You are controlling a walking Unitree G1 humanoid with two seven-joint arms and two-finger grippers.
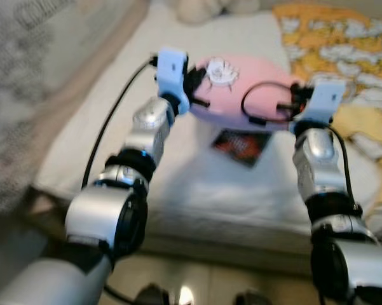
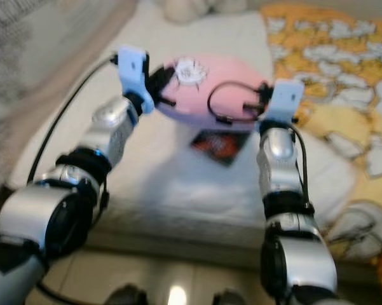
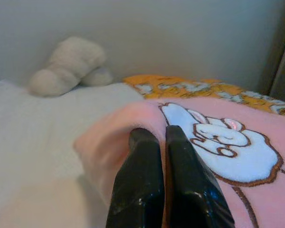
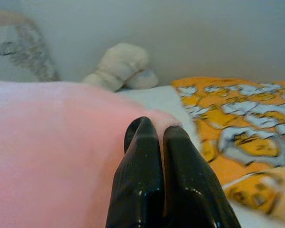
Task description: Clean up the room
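Two silver arms reach out from the robot over a white bed (image 1: 114,146), each pinching one end of a pink pillow (image 1: 241,95) held just above a small dark booklet (image 1: 241,145) on the sheet: the left gripper (image 3: 165,137) and right gripper (image 4: 156,130) both have their fingers pressed together on thin folds of fabric. With so little cloth caught, either end could slip free and the pillow sag or drop onto the booklet.

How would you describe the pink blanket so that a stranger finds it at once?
Look at the white bed beside the orange patterned quilt. Over its middle, the left pincer and right pincer each pinch an edge of the pink blanket. It alone is plain pink with a white rabbit picture.
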